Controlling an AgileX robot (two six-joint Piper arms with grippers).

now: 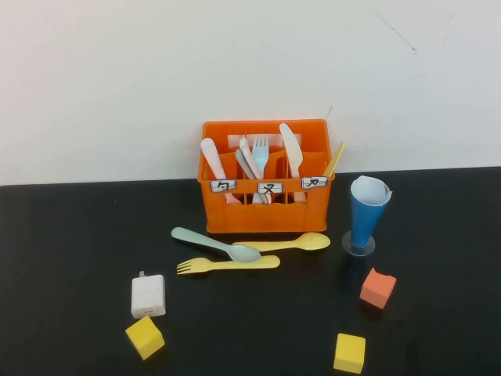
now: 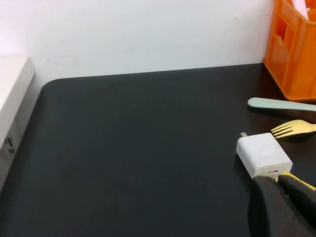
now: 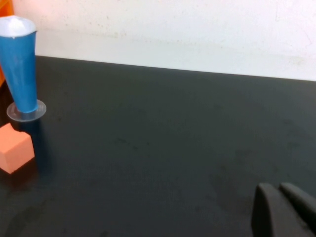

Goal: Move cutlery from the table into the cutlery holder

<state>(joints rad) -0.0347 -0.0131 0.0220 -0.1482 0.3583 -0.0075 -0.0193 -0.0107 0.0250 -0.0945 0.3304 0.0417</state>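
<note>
Left hand (image 2: pixel 279 180) closed, empty, over table (image 2: pixel 138 148) | right hand (image 3: pixel 279 190) closed, empty

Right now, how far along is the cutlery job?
Done: several pastel pieces stand in the orange slotted plastic cutlery holder. In hand: nothing; the left hand is shut and empty near the white charger block, and the right hand is shut over bare black table. Left: the pale green spoon, yellow spoon and yellow fork lying before the holder.
</note>
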